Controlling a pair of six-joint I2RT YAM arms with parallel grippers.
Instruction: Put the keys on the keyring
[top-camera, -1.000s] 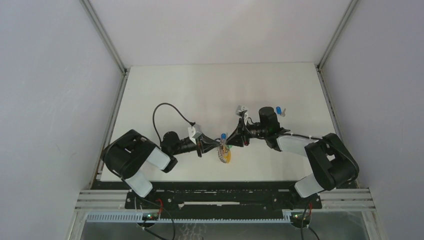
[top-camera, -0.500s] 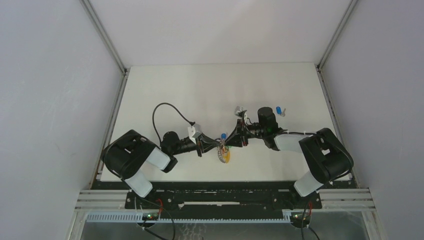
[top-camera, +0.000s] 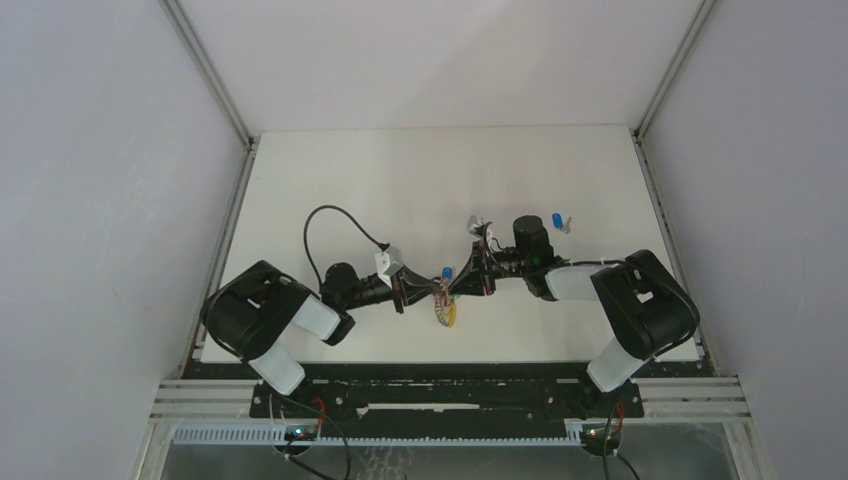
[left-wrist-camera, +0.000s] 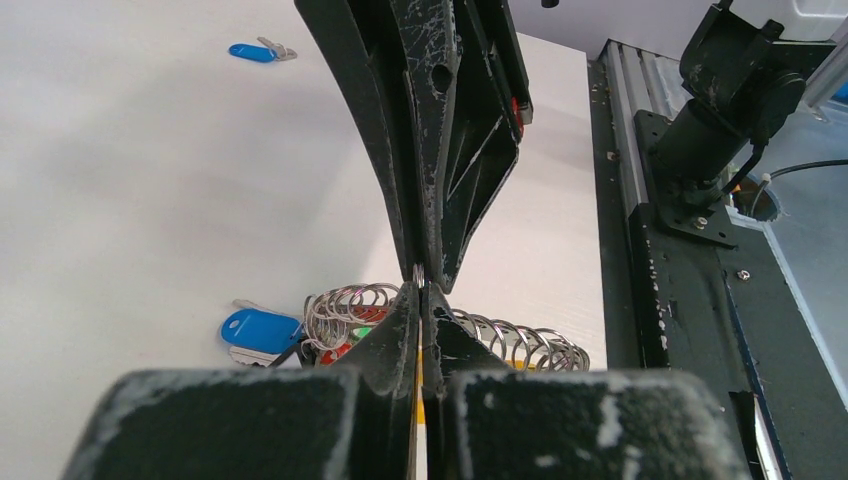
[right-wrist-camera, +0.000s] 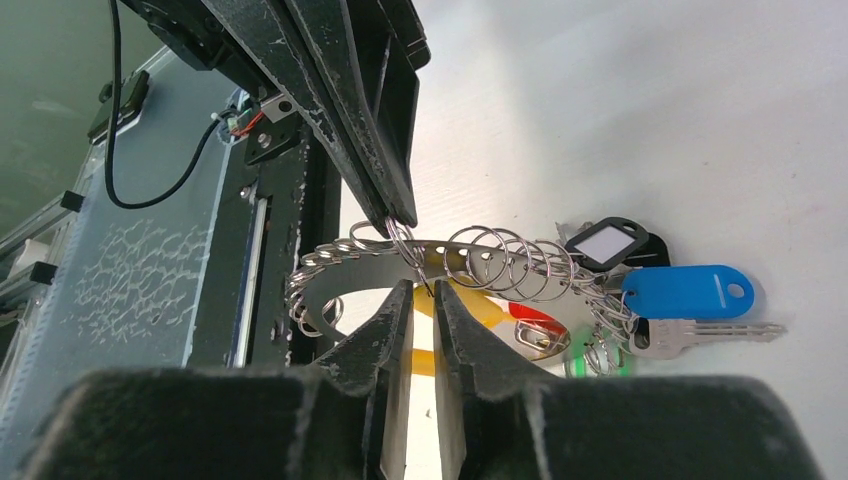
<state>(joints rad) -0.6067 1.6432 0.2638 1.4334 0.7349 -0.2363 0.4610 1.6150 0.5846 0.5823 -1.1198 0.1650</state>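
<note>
The keyring (top-camera: 447, 310) is a chain of silver rings (right-wrist-camera: 500, 262) carrying blue (right-wrist-camera: 690, 290), black, yellow, red and green tags, hanging just above the table between both grippers. My left gripper (left-wrist-camera: 421, 282) is shut on one ring of it, with that ring (left-wrist-camera: 418, 274) pinched at its tips. My right gripper (right-wrist-camera: 421, 290) faces it tip to tip. Its jaws stand a narrow gap apart, and a ring's wire (right-wrist-camera: 424, 277) dips between their tips. One loose blue key (top-camera: 558, 221) lies on the table behind the right wrist and also shows in the left wrist view as the blue key (left-wrist-camera: 255, 52).
The white table (top-camera: 330, 170) is walled at the back and both sides. A black cable (top-camera: 335, 215) loops up from the left wrist. The metal rail and arm bases (top-camera: 450, 395) run along the near edge, in front of the hanging keyring.
My right gripper's jaws have narrowed around the ring. The right arm's elbow has swung left, toward the middle. The left arm and the keyring have stayed in place.
</note>
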